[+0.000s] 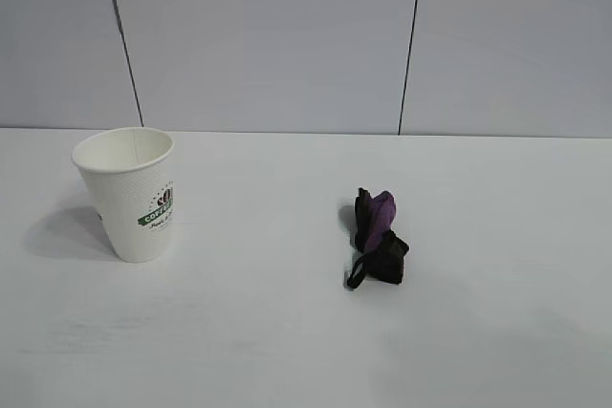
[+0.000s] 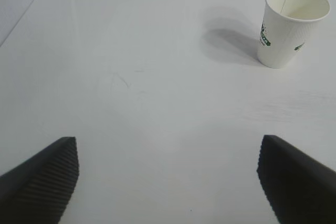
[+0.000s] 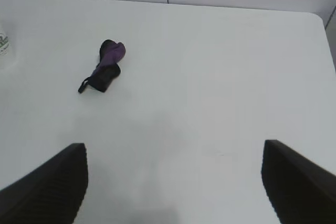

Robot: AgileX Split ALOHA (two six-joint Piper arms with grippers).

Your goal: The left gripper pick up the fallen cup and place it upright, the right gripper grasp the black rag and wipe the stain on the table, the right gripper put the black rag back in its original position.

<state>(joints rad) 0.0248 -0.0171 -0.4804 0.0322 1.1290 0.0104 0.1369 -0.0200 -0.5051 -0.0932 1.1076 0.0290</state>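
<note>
Exterior view, white textured paper cup (image 1: pixel 133 194) upright on the wide white desk (image 1: pixel 287 351), small bunched black rag (image 1: pixel 377 240) well right of the cup, left wrist view, left claw (image 2: pixel 168 174) spread wide and empty short of the cup (image 2: pixel 290 24), right wrist view, right claw (image 3: pixel 175 177) likewise agape, empty, the rag (image 3: pixel 104 72) beyond it.

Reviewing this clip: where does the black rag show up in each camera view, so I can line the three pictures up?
Exterior view: the black rag lies right of centre on the table.
Left wrist view: not in the picture.
Right wrist view: the black rag lies apart from the tool's fingers.
Shared landmark: the cup, upright, whole in the left wrist view, only a sliver at the right wrist view's edge.
</note>
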